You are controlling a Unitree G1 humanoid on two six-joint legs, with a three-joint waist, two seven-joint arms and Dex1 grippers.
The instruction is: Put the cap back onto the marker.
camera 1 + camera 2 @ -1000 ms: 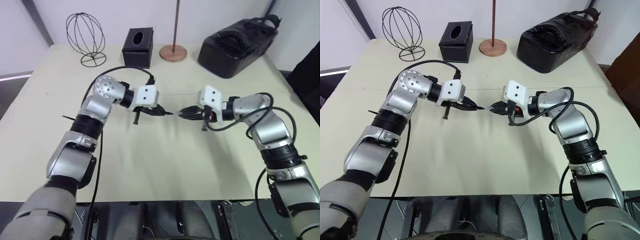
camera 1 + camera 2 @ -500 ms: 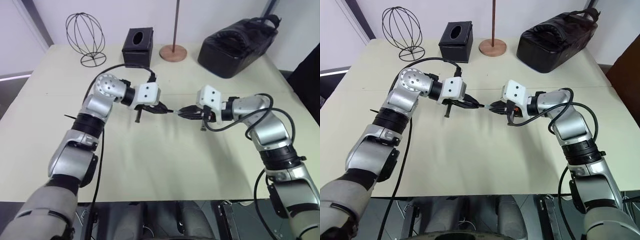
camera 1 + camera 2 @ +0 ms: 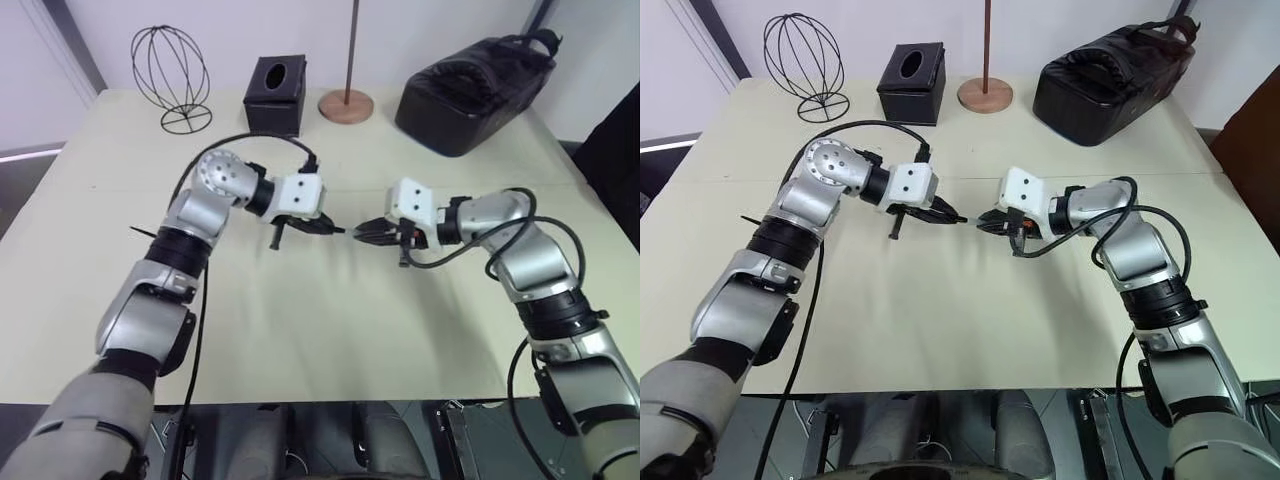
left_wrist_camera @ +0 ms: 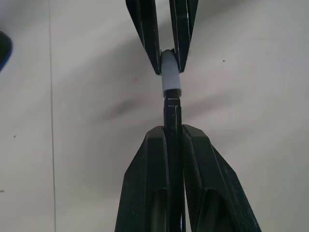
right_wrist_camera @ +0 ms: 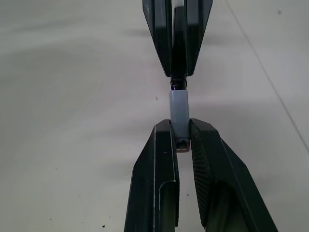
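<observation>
i am looking down on a pale cream matte tabletop (image 3: pixel 300 340) with a faint seam running across its middle, backed by a light wall. along the far edge, from eleven o'clock round to one o'clock, stand a black wire globe-shaped frame on a ring base (image 3: pixel 171 78), a black square tissue box (image 3: pixel 276 94), a thin brown rod rising from a round wooden base (image 3: pixel 347 103) and a bulky black padded bag (image 3: pixel 475 92). all four sit well apart from the working spot, and nothing lies between the arms and it.

the two arms meet nose to nose above the table's centre. the left gripper (image 4: pixel 174 130) is clenched on the thin black pen-like marker (image 4: pixel 172 108), whose end pokes out past its fingertips toward three o'clock. the right gripper (image 5: pixel 182 128) is clenched on the tiny pale grey-white cylindrical cap (image 5: pixel 178 108). the cap's open end touches the marker's tip, in line with it; i cannot tell how far it is pushed on. both are held off the surface.
</observation>
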